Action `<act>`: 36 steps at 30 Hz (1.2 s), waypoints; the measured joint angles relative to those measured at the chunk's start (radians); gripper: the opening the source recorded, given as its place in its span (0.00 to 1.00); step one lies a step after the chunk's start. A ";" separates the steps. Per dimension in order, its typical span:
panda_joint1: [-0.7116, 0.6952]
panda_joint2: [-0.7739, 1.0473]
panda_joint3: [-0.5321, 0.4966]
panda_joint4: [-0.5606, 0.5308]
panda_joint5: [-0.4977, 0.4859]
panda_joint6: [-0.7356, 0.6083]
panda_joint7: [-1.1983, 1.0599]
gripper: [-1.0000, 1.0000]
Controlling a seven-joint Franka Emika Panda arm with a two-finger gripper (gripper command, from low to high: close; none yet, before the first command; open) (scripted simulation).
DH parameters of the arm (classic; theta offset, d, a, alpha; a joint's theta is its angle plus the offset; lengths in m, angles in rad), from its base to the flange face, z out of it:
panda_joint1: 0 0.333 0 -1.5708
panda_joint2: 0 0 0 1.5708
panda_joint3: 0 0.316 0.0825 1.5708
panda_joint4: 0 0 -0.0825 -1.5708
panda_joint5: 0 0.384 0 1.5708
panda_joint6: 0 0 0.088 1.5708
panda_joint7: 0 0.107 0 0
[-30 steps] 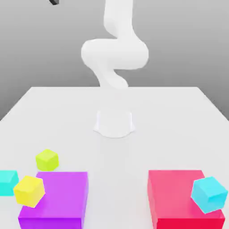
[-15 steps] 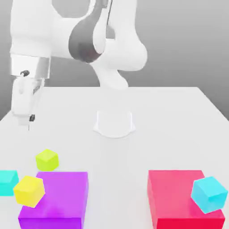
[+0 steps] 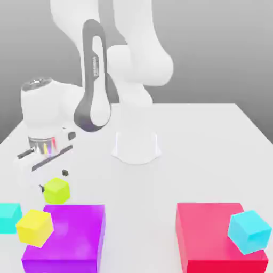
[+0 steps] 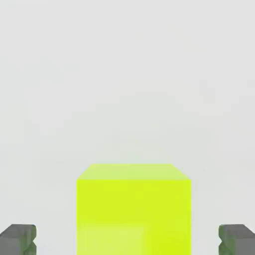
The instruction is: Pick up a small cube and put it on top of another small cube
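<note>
Exterior view has my gripper (image 3: 53, 180) low over the white table (image 3: 213, 138), fingers spread wide and holding nothing, the lime small cube (image 3: 56, 190) just beneath them; hand view sets that cube (image 4: 133, 209) between my two fingertips (image 4: 20, 239), with a gap on either side; the turquoise cube (image 3: 9, 217) sits at the table's edge on the exterior view's left, near the yellow cube (image 3: 34, 227) and purple block (image 3: 66, 237); bare table stretches behind; half a second ago my hand hung higher and farther back.
</note>
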State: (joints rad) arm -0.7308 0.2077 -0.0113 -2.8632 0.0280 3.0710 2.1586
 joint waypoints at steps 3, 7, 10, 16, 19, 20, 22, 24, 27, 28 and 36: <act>-0.004 0.027 0.004 0.004 0.000 0.023 0.000 0.00; -0.005 0.040 0.005 0.007 -0.003 0.036 0.003 0.00; -0.002 -0.025 0.000 -0.004 -0.008 -0.019 0.006 0.00; -0.002 -0.221 -0.005 -0.027 -0.032 -0.192 0.017 0.00; 0.001 -0.211 -0.010 0.054 -0.053 -0.266 -0.012 0.00; 0.000 -0.200 -0.009 0.088 -0.056 -0.289 -0.026 0.00; 0.001 -0.176 -0.010 0.157 -0.058 -0.336 -0.061 0.00; 0.000 -0.152 -0.008 0.227 -0.054 -0.382 -0.100 0.00; -0.003 -0.117 -0.005 0.332 -0.040 -0.451 -0.165 0.00; -0.005 -0.107 -0.003 0.367 -0.034 -0.474 -0.187 0.00; -0.012 0.060 0.003 0.421 -0.023 -0.359 -0.221 1.00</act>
State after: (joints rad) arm -0.7432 0.2675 -0.0081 -2.4422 0.0050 2.7118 1.9378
